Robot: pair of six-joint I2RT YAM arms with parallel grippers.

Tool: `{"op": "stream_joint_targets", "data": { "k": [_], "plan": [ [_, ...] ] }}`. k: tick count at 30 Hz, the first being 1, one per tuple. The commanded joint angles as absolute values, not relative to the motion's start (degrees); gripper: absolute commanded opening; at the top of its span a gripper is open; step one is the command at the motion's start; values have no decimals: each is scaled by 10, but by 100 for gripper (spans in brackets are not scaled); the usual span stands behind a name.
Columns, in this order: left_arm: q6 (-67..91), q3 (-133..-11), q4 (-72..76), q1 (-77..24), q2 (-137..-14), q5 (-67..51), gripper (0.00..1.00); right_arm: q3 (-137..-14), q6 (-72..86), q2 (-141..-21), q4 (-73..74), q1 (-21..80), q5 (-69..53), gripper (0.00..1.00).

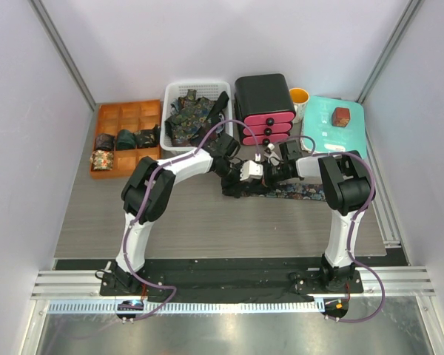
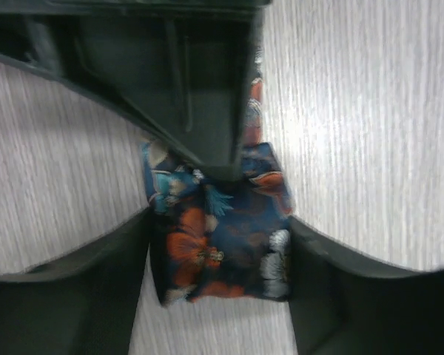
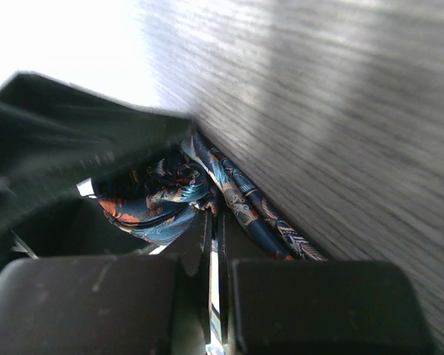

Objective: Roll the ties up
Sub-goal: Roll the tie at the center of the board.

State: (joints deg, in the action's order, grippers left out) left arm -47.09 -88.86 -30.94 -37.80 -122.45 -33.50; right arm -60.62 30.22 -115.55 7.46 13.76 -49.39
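Grey wood-grain table (image 1: 207,222): one floral tie (image 1: 300,191) lies mid-table, its flat length running right and its left end wound into a roll. Left gripper (image 2: 220,270) fingers clamp that roll on both sides. Right gripper (image 3: 216,296) fingers nearly together, tip against the roll; grip on fabric cannot be confirmed.

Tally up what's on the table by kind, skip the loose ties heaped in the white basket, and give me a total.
Orange tray: 1
Rolled ties in it: 4
Tie on the table: 1
White basket: 1
Drawer unit: 1
Cup: 1
Teal mat: 1
Small box: 1
Total: 11
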Motion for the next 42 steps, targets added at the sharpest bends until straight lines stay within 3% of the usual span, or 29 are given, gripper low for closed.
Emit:
{"op": "stream_joint_targets", "data": {
  "k": [1, 4, 5, 8, 15, 22, 30, 37, 42],
  "plan": [
    [-483, -911, -352, -377, -1236, -328, 52, -613, 304, -1164, 73, 142, -438, 3],
    [-488, -904, -364, -377, -1236, -326, 40, -625, 301, -1139, 92, 136, -449, 13],
    [-490, -896, -366, -376, -1234, -326, 39, -630, 299, -1131, 99, 134, -453, 21],
    [-495, -885, -373, -374, -1230, -326, 35, -648, 280, -1100, 143, 113, -458, 27],
    [-508, -876, -395, -366, -1220, -324, 28, -620, 244, -1084, 179, 89, -402, 27],
    [-467, -904, -424, -359, -1212, -316, 26, -595, 207, -1110, 184, 110, -367, 24],
    [-383, -853, -320, -341, -1159, -337, 25, -595, 172, -1122, 198, 113, -333, 20],
    [-427, -854, -345, -348, -1181, -318, 25, -612, 158, -1123, 197, 113, -335, 19],
    [-448, -860, -373, -376, -1203, -262, 26, -606, 241, -1069, 134, 113, -421, 34]
  ]
}}
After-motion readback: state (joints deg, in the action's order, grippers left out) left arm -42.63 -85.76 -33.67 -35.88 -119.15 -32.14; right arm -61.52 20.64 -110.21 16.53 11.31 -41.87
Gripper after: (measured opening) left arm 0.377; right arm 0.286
